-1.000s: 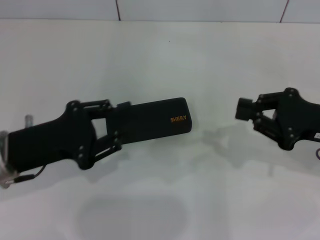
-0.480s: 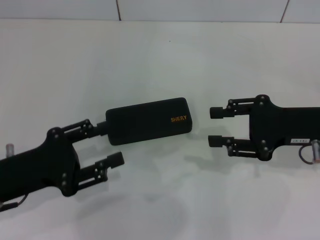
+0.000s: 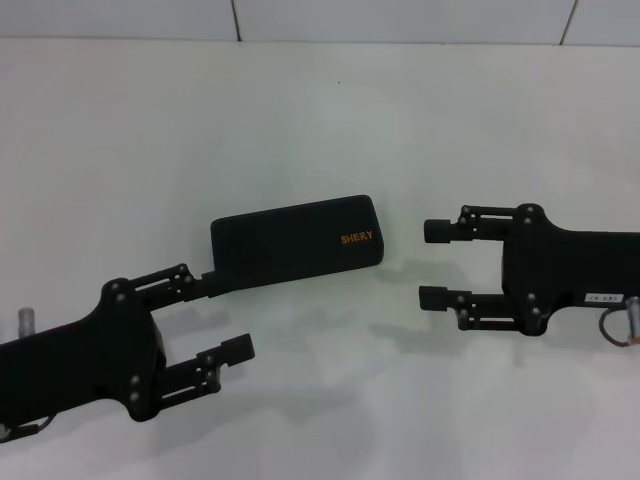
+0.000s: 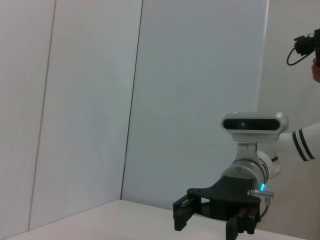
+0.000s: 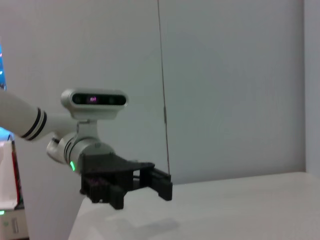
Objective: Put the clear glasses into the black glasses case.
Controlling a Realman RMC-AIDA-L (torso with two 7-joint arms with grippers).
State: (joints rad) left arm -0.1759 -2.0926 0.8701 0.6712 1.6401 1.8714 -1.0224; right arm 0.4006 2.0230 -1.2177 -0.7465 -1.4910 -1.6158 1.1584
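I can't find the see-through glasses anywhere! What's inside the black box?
The black glasses case lies shut on the white table, so its inside is hidden. No glasses show anywhere. The left claw and right claw are both open, empty, beside it.

Black glasses case (image 3: 295, 242): matt, finely textured shell w/ orange printed lettering. Table (image 3: 300, 110): smooth white, slight sheen. Left gripper (image 3: 228, 316) & right gripper (image 3: 434, 262): matt black hard plastic, small screws seen. Wall (image 4: 195, 90): smooth, pale panels.
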